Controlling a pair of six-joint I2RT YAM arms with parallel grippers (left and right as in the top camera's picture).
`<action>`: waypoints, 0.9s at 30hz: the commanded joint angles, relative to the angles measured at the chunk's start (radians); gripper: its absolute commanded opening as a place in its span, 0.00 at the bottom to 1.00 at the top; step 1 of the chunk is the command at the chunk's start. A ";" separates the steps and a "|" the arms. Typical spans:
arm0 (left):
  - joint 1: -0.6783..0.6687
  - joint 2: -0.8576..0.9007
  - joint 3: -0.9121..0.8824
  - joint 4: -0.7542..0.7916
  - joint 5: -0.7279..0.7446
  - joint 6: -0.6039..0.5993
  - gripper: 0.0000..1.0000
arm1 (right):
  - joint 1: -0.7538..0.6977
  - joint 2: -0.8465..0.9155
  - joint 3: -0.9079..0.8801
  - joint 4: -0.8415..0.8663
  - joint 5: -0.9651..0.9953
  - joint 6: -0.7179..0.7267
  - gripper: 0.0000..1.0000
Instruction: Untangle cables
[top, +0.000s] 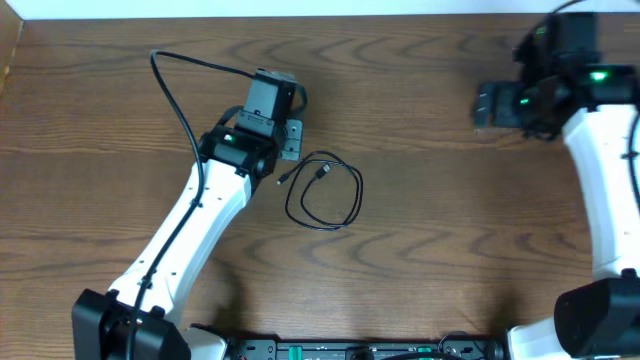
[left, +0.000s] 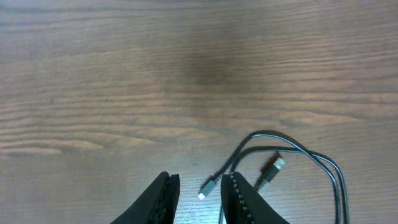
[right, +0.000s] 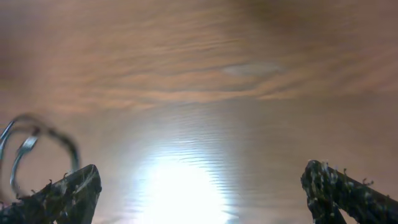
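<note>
One black cable (top: 322, 196) lies in a loose loop on the wooden table, right of the left arm. My left gripper (top: 288, 145) hangs high above its near end. In the left wrist view the cable (left: 292, 152) curves off to the right, and one small plug (left: 209, 187) rests on the wood in the gap between the fingers (left: 244, 200), touching neither. The second plug (left: 273, 169) lies just right of the right finger. The left gripper (left: 200, 179) is narrowly open and holds nothing. My right gripper (top: 487, 105) is moving fast at the far right, and in the right wrist view it (right: 199, 186) is wide open and empty.
The left arm's thick black wire (top: 175, 95) arcs over the table at the upper left. A blurred thin loop (right: 28, 146) shows at the left edge of the right wrist view. A bright glare patch (right: 180, 186) lies on the wood between the right fingers.
</note>
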 joint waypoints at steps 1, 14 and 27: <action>0.055 -0.014 -0.004 -0.008 0.005 -0.056 0.28 | 0.076 -0.008 -0.058 0.031 -0.094 -0.088 0.99; 0.164 -0.013 -0.004 -0.072 0.182 -0.026 0.30 | 0.268 0.005 -0.232 0.240 -0.234 -0.127 0.99; 0.164 -0.013 -0.066 -0.059 0.288 0.085 0.34 | 0.412 0.202 -0.233 0.303 -0.234 -0.084 0.99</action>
